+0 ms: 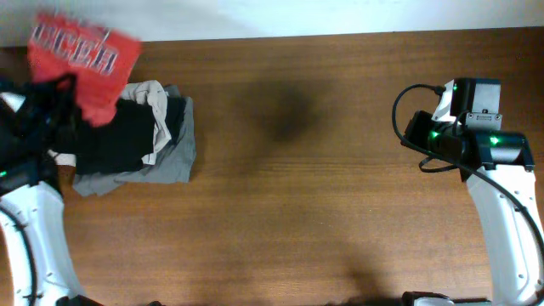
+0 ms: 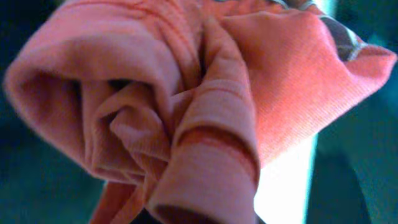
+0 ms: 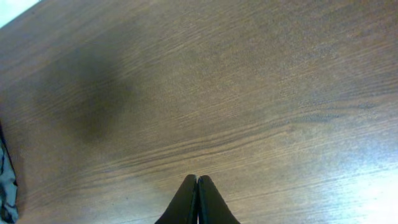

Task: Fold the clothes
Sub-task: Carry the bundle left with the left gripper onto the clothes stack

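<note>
- Surface: a dark brown wood-grain table [image 1: 340, 212], with a strip of pale wall [image 1: 255, 17] along the 12 o'clock edge of the overhead view. The middle of the table is bare wood.
- Task item: the red-orange T-shirt [image 1: 85, 55] sits at 10 o'clock in the overhead view. It is raised off the table and bunched, with its white block lettering [image 1: 75, 47] facing up.
- Other goods: a pile of black, beige and grey garments [image 1: 140, 140] lies at 9 o'clock. It is just below the shirt, whose lower edge overlaps it in this view.
- Left gripper [image 1: 66, 85]: the cloth hides its fingers. In the left wrist view, crumpled shirt fabric fills the frame right up against the camera. The shirt hangs lifted from this arm's end, so I judge the gripper clamped on it.
- Right gripper [image 3: 198, 199]: the jaws are pressed together and hold nothing. It hovers over bare wood at 3 o'clock, well apart from the shirt.
- Governing relation: the shirt rises from the left gripper toward 12 to 1 o'clock. Its lettered band runs roughly 9 to 3 o'clock, dipping slightly at the 3 o'clock end.
- The left arm is the nearer arm by far. The open table lies toward 3 to 4 o'clock of the shirt, between the two arms.
- Judgement: the shirt has yet to be spread flat. The next move calls for lowering it onto the pile and letting go.
- Risk: a trailing hem could drag the pile's top garment along.
</note>
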Robot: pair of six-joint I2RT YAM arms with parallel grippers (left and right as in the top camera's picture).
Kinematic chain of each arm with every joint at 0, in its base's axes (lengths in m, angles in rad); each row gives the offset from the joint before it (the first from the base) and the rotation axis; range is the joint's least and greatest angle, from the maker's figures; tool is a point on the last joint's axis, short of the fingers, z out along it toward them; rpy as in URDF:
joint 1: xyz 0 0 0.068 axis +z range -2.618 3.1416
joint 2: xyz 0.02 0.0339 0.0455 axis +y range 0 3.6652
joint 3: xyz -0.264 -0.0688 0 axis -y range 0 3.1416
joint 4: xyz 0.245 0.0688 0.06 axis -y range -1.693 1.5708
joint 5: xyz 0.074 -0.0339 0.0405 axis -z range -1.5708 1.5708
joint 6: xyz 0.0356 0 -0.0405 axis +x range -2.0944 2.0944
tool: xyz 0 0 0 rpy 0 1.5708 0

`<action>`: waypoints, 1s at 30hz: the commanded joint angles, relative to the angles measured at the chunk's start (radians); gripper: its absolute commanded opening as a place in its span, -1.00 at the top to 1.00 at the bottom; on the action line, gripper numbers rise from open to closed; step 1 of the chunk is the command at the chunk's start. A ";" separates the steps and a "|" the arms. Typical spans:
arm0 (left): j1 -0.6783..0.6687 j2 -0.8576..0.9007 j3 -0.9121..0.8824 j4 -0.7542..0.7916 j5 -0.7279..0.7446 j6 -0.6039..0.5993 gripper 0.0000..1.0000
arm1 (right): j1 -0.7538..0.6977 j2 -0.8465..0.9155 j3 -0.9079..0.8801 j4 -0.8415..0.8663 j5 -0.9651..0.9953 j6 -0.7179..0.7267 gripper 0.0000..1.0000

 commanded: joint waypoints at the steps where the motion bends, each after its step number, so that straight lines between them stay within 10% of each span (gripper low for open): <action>1: 0.045 -0.007 0.009 -0.068 -0.112 -0.010 0.99 | -0.006 0.003 0.000 0.001 0.013 -0.011 0.89; 15: 0.056 0.280 0.009 -0.187 -0.097 -0.003 0.99 | -0.006 0.003 0.000 -0.025 0.039 -0.014 0.90; 24: 0.032 0.275 0.009 -0.185 -0.152 0.201 0.99 | -0.006 0.003 0.000 -0.037 0.056 -0.025 0.91; 30: 0.008 0.192 0.009 -0.252 -0.143 0.205 0.13 | -0.006 0.003 0.000 -0.038 0.087 -0.025 0.89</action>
